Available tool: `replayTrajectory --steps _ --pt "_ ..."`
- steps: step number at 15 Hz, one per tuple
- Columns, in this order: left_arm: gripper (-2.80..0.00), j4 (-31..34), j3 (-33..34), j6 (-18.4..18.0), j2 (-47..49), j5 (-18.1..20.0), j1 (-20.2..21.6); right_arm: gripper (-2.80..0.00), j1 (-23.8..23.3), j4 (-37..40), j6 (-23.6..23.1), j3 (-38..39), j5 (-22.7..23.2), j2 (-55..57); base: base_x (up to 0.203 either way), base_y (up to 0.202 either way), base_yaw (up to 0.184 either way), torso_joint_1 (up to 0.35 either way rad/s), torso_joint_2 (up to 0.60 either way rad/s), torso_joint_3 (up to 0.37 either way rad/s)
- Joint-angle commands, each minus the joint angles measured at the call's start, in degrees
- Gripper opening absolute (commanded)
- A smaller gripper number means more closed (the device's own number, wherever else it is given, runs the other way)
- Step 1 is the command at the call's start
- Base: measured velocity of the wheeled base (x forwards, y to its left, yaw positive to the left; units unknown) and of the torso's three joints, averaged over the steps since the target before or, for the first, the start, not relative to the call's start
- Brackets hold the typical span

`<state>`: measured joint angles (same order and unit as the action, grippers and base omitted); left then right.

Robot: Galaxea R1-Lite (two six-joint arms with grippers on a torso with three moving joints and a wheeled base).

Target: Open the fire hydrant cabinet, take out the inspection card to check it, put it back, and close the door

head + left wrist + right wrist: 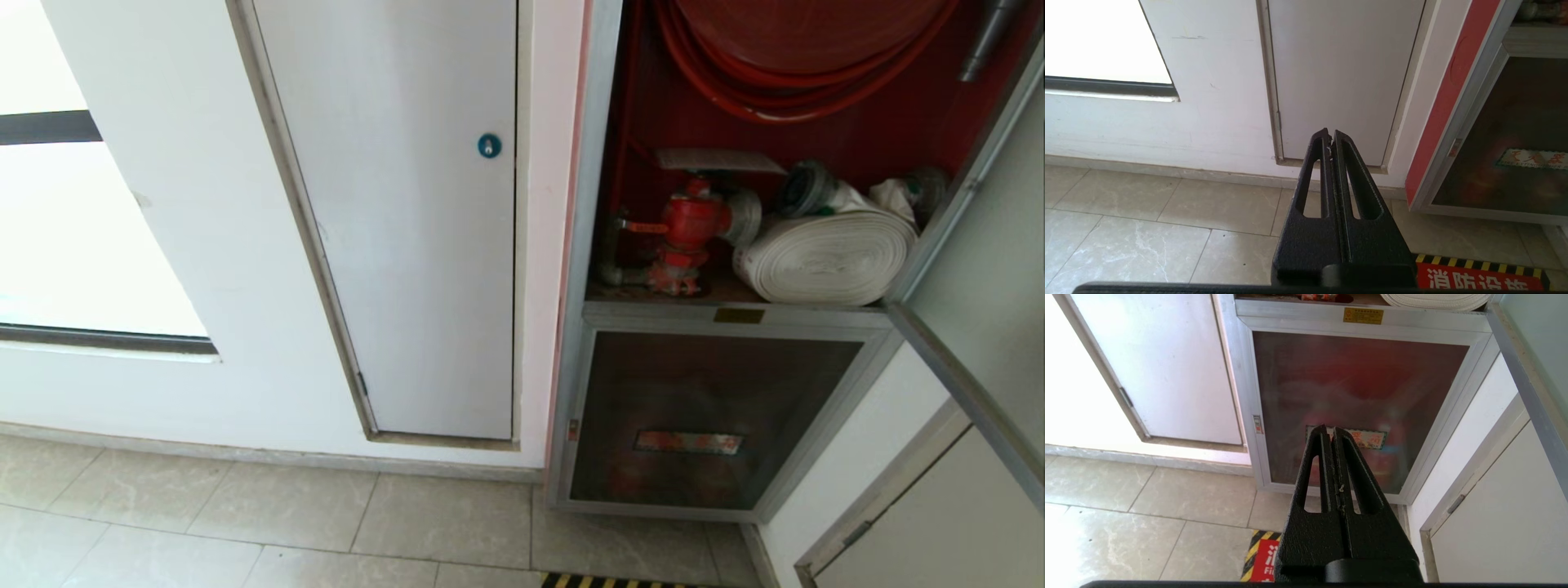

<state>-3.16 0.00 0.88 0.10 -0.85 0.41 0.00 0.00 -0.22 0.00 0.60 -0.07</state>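
The fire hydrant cabinet [592, 163] stands open at the right of the head view, with its red interior showing. Inside are a red hose reel [800, 49], a red valve [690, 220] and a white rolled hose [824, 257]. The inspection card [718, 160], thin and whitish, lies flat on top of the valve. The door [963, 376] is swung out to the right, and its silver frame edge [1531, 375] also shows in the right wrist view. Both arms hang low, outside the head view. My left gripper [1330, 134] is shut and empty above the floor tiles. My right gripper [1329, 430] is shut and empty before the lower glass panel.
A smaller dark glass panel [702, 408] with a red label strip sits below the open compartment. Left of the cabinet is a plain white panel with a blue round lock [488, 145]. A red floor marking [1261, 555] with yellow-black stripes lies on the tiles in front. Another white door [939, 523] stands at the far right.
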Motion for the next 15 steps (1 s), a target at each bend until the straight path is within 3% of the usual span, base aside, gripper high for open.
replayTrajectory --steps 1,15 --pt "-2.80 -0.01 1.05 0.08 -0.01 -0.03 0.02 -2.80 0.00 0.00 -0.04 0.00 0.02 0.07 0.000 0.000 0.000 0.000 0.00 0.000" --pt "-2.80 -0.02 1.05 0.07 -0.01 -0.03 0.02 -2.80 0.00 0.00 1.19 0.00 -0.16 0.07 0.000 0.000 0.000 0.000 0.00 0.000"
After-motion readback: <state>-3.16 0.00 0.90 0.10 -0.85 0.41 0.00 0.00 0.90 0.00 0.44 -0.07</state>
